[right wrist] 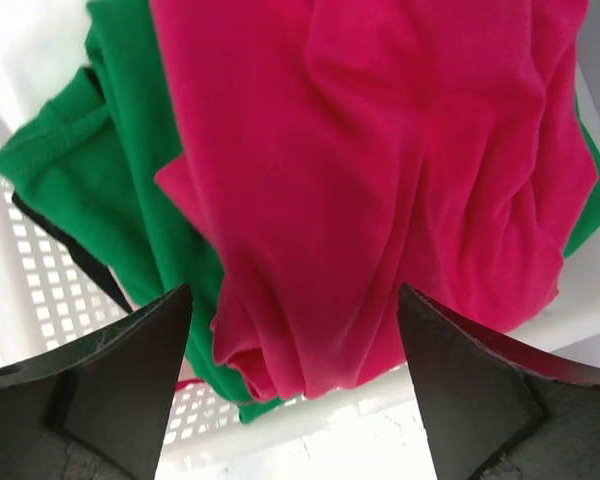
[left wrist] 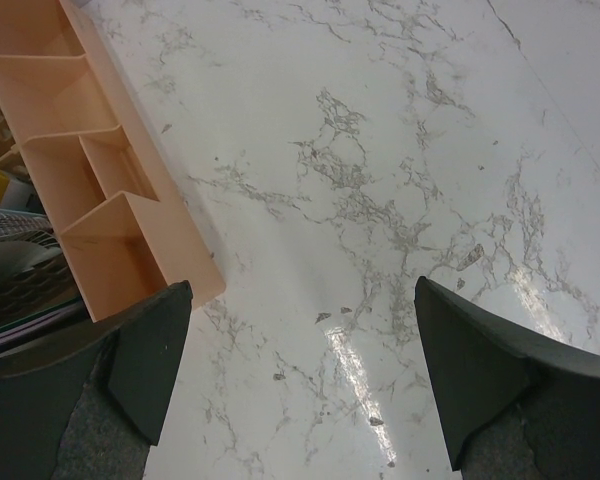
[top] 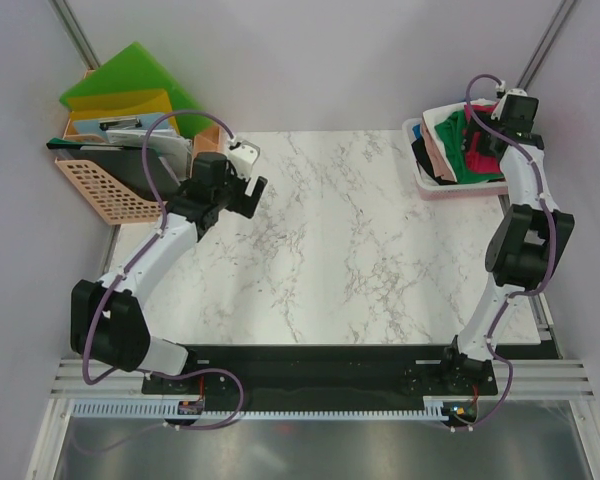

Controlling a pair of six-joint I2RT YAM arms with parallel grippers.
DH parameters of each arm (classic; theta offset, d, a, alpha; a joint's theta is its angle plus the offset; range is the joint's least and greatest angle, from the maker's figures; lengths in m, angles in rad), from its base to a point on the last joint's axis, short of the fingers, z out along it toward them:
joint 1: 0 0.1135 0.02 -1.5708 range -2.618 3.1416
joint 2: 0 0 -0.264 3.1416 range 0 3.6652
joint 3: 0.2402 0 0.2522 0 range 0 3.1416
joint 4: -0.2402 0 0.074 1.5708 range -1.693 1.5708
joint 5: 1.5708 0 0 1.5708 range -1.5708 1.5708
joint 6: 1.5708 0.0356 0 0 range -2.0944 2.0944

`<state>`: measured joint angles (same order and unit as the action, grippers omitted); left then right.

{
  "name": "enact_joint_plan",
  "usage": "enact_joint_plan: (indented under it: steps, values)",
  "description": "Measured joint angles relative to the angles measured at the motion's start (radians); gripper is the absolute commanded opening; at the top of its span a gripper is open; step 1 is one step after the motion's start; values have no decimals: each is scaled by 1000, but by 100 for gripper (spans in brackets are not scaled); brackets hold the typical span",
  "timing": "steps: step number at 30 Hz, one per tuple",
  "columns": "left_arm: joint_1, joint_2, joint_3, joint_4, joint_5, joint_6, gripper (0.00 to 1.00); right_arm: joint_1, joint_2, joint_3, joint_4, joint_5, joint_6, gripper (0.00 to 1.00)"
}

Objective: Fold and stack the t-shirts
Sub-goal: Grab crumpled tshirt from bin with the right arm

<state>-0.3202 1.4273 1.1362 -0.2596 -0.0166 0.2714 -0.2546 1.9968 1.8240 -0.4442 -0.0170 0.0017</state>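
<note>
As right tool [right wrist: 292, 292] hangs spread wide, crimson t-shirt [right wrist: 380, 150] directly beneath

My left end effector [left wrist: 302, 295] hangs wide open, arm bent forward; right end effector [right wrist: 295, 295] is stretched way out front, pointing down, jaws spread wide too.

The overhead view looks down from above and behind both arm bases [top: 195, 385], taking in the whole marble bench [top: 320, 260] from well back. The left wrist view sits well above the bench's far-left part, facing down between its own wide-apart jaws. The peach organiser [left wrist: 90, 190] at its left edge also appears at the overhead view's upper left. The right wrist view hangs very near the white basket [right wrist: 40, 290], looking straight into it — the overhead view shows that basket at its upper right.
</note>
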Motion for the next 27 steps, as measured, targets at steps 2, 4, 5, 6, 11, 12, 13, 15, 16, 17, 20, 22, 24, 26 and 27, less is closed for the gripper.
enact_joint_plan:
  steps: [2,4,5,6,11,12,13,15,16,17,20,22,24,26,27]
  values:
    - [0,0,-4,0,1,2,100,-1,19,27,-8,9,23,86]
    - [0,-1,-11,1,8,7,100,-3,24,47,-14,11,47,86]
    - [0,-1,-16,1,13,8,100,-4,23,56,-14,10,56,86]
    - [0,-1,-21,0,19,8,100,-5,23,63,-12,6,63,86]
    - [0,-1,-35,0,37,9,100,-5,7,62,-11,-9,73,87]
    - [0,-1,-35,1,44,9,100,-5,5,61,-11,-8,73,86]
    - [0,-1,-36,0,47,9,100,-5,3,61,-11,-8,70,86]
    - [0,-1,-36,1,52,9,100,-5,3,61,-9,-7,61,79]
    - [0,-1,-36,1,53,9,100,-5,6,61,-10,-5,57,74]
    - [0,-1,-36,1,55,9,100,-5,10,63,-10,-5,52,60]
    - [0,0,-36,1,62,9,100,-5,58,105,-23,-5,45,57]
    - [0,0,-37,1,69,9,100,-5,108,128,-26,-9,41,47]
    - [0,0,-42,2,73,9,100,-5,131,119,-27,-14,27,8]
    - [0,0,-54,2,75,9,100,-5,126,64,2,-21,29,0]
    - [0,0,-60,2,76,10,100,-5,111,29,32,-27,36,0]
